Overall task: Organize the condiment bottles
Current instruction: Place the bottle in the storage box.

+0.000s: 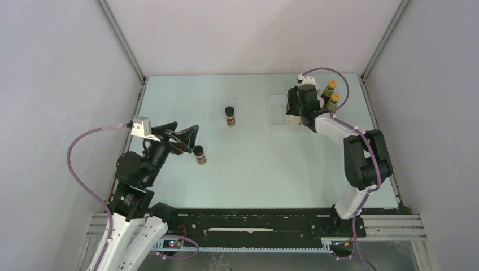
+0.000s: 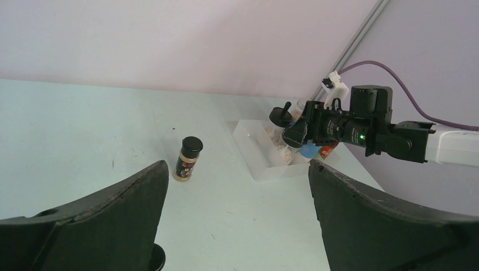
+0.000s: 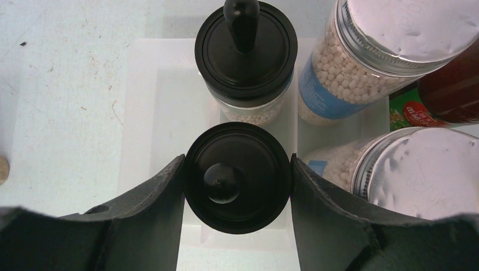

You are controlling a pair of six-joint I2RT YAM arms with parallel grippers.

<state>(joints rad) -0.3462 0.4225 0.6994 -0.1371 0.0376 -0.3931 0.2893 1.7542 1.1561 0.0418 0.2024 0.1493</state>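
condiment bottles: eight are counted, in four pairs.
left gripper (image 1: 192,140): held spread wide over the left part of the table (image 1: 260,180); nothing is gripped.
tiny dark jars (image 1: 199,154): two are counted, both upright on the bare table and well apart from each other. The nearer one is seen just beside one fingertip of the left gripper, outside the gap between the fingers. The farther one (image 1: 230,116) stands alone toward the middle, left of the tray.
clear tray (image 1: 278,110): one is counted, lying right of centre near the back; its left part is bare.
right gripper (image 3: 237,169): closed partway on the black lid of a jar, one finger pressed to each side of the lid.
black-lidded pale jars (image 3: 237,195): two are counted, both in the tray, one behind the other. The near one is pinched by the right gripper; the far one (image 3: 245,53) stands free just behind it.
grey-lidded jars (image 3: 390,45): two are counted, blue-labelled and filled with white pellets, set just right of the black-lidded pair, one (image 3: 421,169) behind the other. From above they are partly hidden by the arm.
red sauce bottles (image 1: 329,89): two are counted, yellow-capped and upright, close together at the far right behind the right gripper. Whether they stand in the tray cannot be told.
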